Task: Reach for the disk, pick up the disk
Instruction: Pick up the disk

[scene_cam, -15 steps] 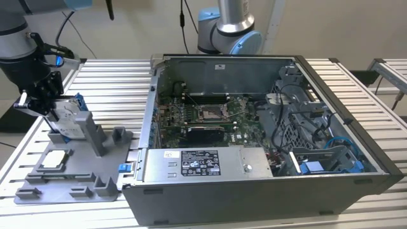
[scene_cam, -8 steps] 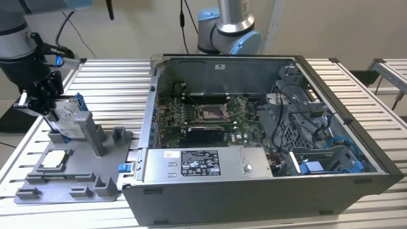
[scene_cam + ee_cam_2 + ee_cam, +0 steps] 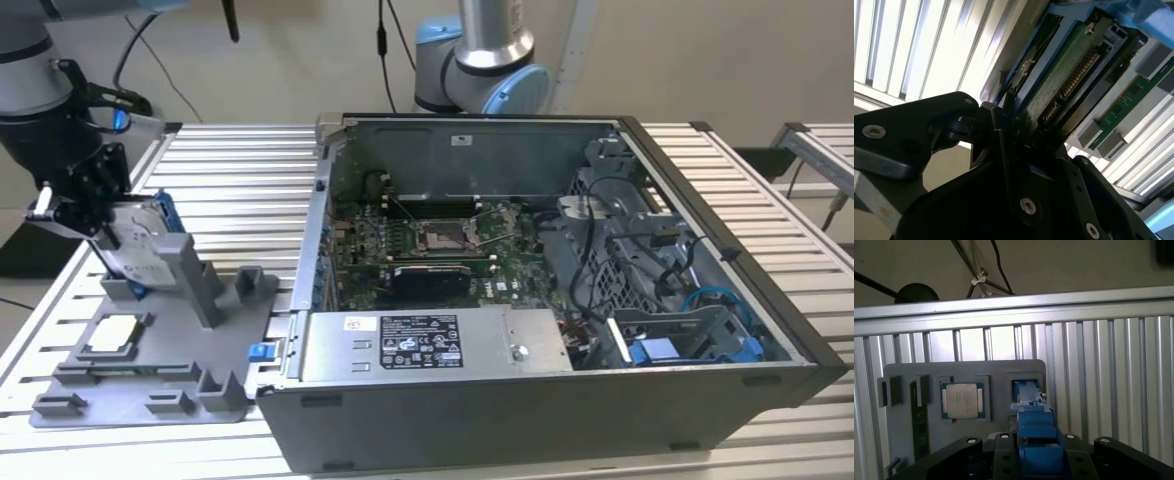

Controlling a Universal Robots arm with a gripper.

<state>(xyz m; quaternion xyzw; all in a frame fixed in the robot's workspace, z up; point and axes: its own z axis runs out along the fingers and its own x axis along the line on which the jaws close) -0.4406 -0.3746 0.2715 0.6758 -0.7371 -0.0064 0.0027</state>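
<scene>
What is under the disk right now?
The grey fixture sits beneath the disk, which stands on edge by its posts. The disk's lower edge is covered by them, so contact cannot be seen.

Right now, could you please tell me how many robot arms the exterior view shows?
2. One arm stands at the exterior view's left, its end effector at the disk in the grey fixture; the other arm rises behind the open computer case. Others may be hidden.

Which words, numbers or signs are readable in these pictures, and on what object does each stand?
None can be read.
Black label on the power supply: print too small.
White sticker beside it: too small.
Sticker on the case wall: too small.
Chip: marking blurred.
</scene>
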